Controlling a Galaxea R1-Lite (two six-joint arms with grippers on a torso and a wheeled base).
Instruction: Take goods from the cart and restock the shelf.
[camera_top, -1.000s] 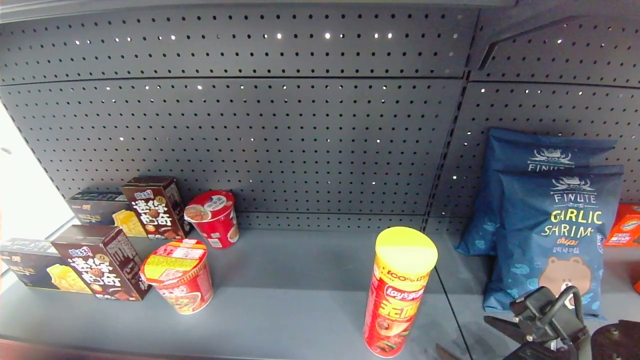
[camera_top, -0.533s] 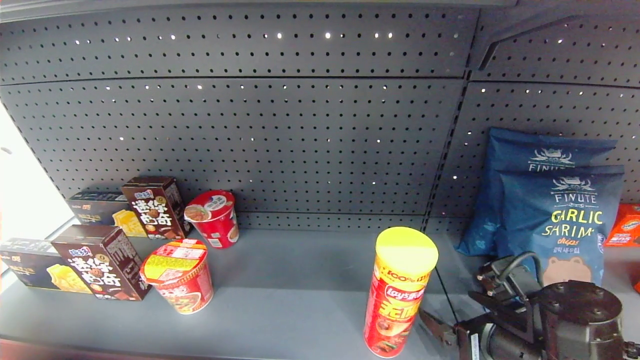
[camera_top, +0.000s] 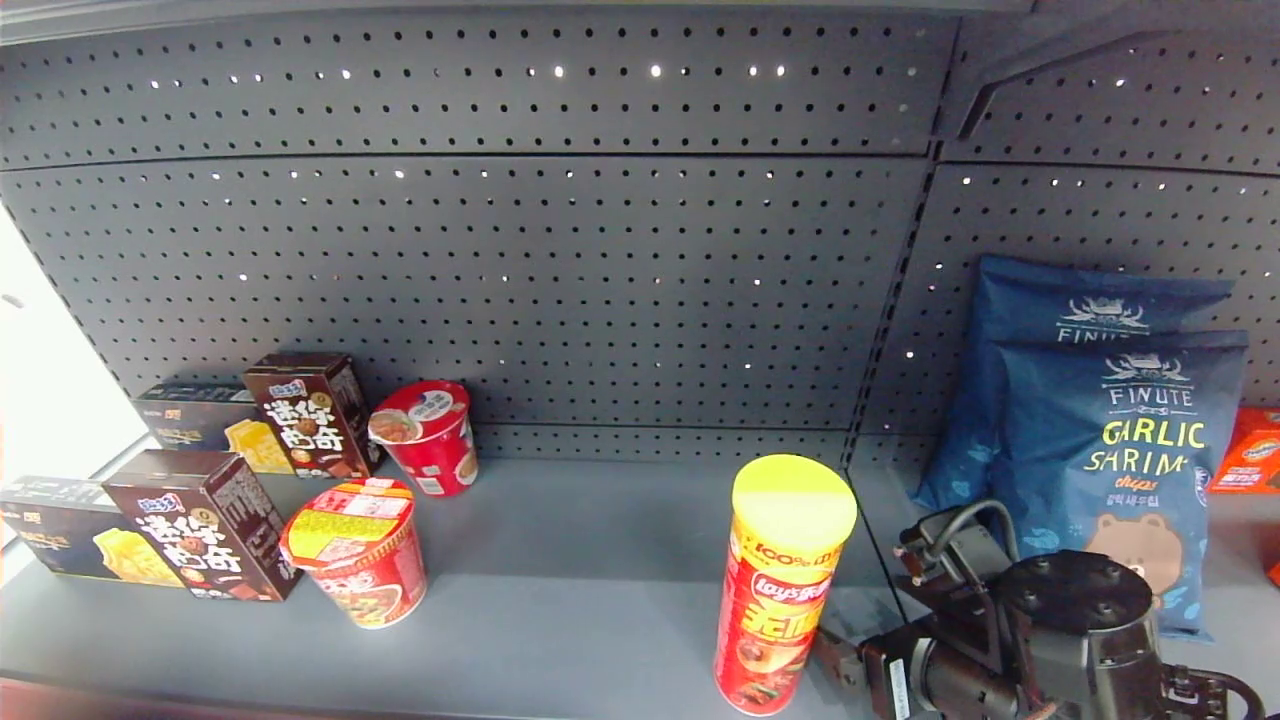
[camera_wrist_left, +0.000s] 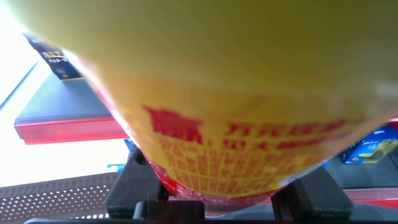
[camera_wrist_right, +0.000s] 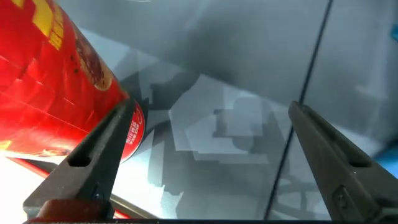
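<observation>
A tall red chips can with a yellow lid stands near the front edge of the grey shelf. My right gripper is open, low over the shelf just right of the can's base. One of its fingers rests against the foot of the can; the other stands well apart. In the left wrist view, my left gripper is shut on a yellow and red cup, with a black finger on each side of its lower end.
Dark snack boxes and two red noodle cups stand at the shelf's left. Blue chip bags and an orange box stand on the right, behind my right arm. A pegboard wall closes the back.
My right arm moved left up to the chips can. The can has shifted a little to the left.
</observation>
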